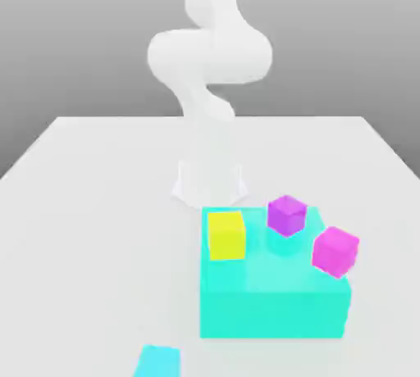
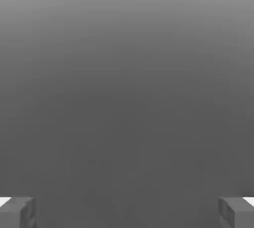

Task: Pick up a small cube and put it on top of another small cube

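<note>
Large cyan block (image 1: 275, 306) on white table (image 1: 90, 203), topped by yellow cube (image 1: 226, 234), purple cube (image 1: 286, 215), magenta cube (image 1: 335, 251).

Ext cam high, facing arm (image 1: 209, 47).

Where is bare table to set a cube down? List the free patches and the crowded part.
Free: the white table on the exterior view's left of the large cyan block, and the far strip on both sides of the arm. Crowded: the block's top, holding the yellow cube and two magenta cubes. The small cyan cube sits at the near edge.
</note>
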Robot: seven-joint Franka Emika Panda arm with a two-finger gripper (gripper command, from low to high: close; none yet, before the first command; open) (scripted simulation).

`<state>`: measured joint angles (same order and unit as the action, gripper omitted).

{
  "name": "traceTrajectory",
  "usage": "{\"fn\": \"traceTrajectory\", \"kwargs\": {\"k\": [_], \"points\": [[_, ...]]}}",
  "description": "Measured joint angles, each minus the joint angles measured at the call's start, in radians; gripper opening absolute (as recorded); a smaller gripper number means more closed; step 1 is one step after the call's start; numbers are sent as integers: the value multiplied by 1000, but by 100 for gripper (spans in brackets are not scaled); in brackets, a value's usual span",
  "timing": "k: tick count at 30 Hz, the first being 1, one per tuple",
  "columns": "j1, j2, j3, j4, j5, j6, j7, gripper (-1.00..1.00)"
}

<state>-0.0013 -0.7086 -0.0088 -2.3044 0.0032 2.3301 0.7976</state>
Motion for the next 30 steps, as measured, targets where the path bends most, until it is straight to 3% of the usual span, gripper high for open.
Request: {"fn": "traceTrajectory", "kwargs": {"k": [30], "points": [[-57, 1093, -61, -36, 63, 397, -48, 0]]}}
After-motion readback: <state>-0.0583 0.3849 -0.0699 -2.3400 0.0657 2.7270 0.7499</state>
